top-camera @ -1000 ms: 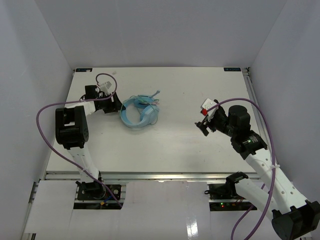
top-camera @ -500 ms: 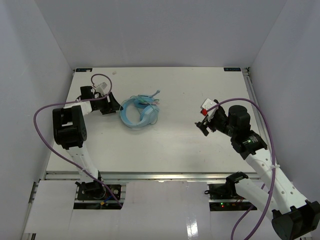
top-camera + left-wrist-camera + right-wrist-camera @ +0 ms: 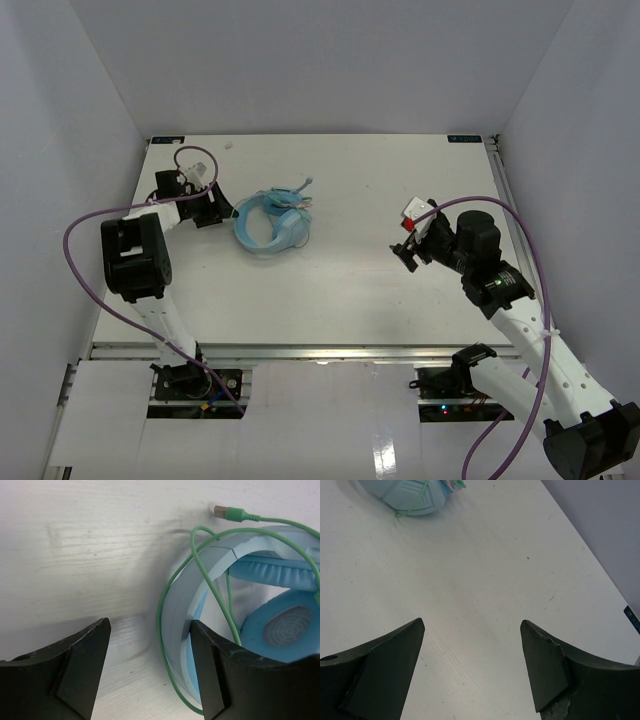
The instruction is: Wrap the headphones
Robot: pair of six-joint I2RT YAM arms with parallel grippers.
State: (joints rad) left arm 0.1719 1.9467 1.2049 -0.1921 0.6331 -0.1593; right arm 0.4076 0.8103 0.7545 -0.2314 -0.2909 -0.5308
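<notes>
The light blue headphones (image 3: 268, 222) lie on the white table (image 3: 340, 290), left of centre, with the thin green cable (image 3: 210, 587) looped over the headband (image 3: 176, 611) and ear cup (image 3: 287, 625). The cable's plug (image 3: 220, 511) rests on the table beyond them. My left gripper (image 3: 213, 209) is open, low at the headphones' left side. In the left wrist view (image 3: 150, 625) the headband sits between the jaws, against the right finger (image 3: 220, 675). My right gripper (image 3: 408, 250) is open and empty, well to the right. Its wrist view (image 3: 472, 624) shows the headphones (image 3: 410, 495) far off.
Thick purple robot cables (image 3: 80, 260) loop beside each arm. White walls close in the table at the back and sides. A metal rail (image 3: 320, 352) runs along the near edge.
My left gripper has moved left, and the headphones have shifted a little left with it. The right arm has not moved.
</notes>
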